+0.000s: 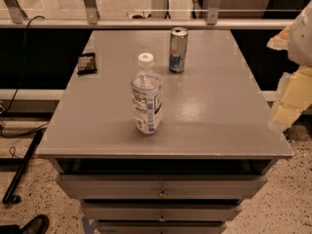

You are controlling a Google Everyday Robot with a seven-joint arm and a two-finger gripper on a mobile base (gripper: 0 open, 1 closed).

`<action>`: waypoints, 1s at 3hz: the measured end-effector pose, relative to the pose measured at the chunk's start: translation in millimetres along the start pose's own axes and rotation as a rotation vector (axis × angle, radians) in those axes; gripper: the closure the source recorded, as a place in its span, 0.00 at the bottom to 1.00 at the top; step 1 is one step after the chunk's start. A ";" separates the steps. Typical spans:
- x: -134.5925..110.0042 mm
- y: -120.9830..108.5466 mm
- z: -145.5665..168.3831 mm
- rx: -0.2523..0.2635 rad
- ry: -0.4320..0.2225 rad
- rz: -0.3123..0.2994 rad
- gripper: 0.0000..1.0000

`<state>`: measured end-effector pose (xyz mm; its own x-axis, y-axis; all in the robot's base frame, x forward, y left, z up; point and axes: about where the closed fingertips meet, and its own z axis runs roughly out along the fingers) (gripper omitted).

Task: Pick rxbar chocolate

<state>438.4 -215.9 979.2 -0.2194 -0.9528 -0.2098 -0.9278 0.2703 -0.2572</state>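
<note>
The small flat black rectangular rxbar chocolate lies at the grey metal table's far left edge, well apart from the pale gripper off its right side, open or closed I cannot tell.

The gripper showed only as a pale, blurred mass at the right edge, just off the right side of the table. Part of it was cut off by that edge, so its form could not be made out. The print on the rxbar chocolate, lying near the top's far left edge, was too small to read, as were the label on the water bottle and the lettering on the can. The lowest drawer was cut by the bottom edge, and a dark shoe in the bottom left corner was only partly in view.
</note>
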 end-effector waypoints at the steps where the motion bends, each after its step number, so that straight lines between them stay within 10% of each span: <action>1: -0.5 -0.3 -0.3 0.002 -0.001 -0.001 0.00; 3: -83.9 -63.2 51.8 0.001 -0.227 -0.114 0.00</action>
<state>531.0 -145.8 964.2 -0.0400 -0.9216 -0.3860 -0.9424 0.1632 -0.2920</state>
